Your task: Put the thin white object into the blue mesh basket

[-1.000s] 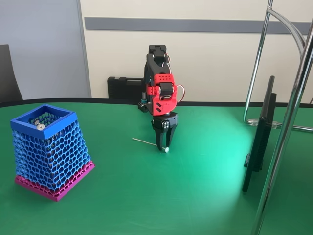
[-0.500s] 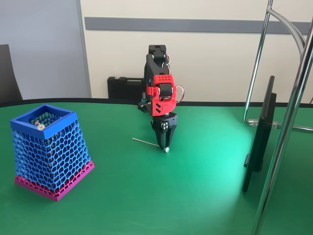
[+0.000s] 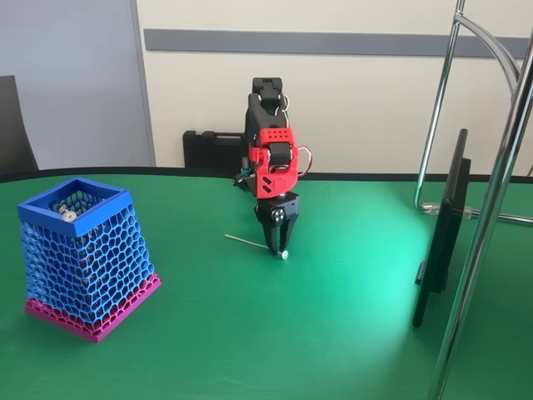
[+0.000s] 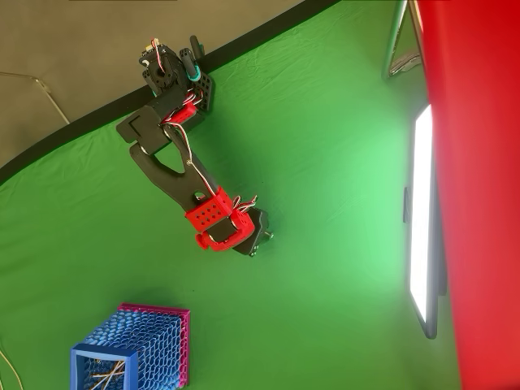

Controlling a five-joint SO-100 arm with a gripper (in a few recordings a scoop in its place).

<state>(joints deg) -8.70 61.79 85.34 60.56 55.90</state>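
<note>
Pincer (image 3: 279, 247) pointed down at desk (image 3: 333, 333), clenched on stick (image 3: 250, 243) w/ its head; we saw basket (image 3: 83, 250) well left.

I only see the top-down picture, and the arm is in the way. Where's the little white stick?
Observer: In the fixed view, the thin white object lies flat on the green table, right below the arm.
Operator: Is the pincer holding it?
Observer: The pincer points straight down with its tips at the object's round-headed end. I cannot tell whether it grips it.
</note>
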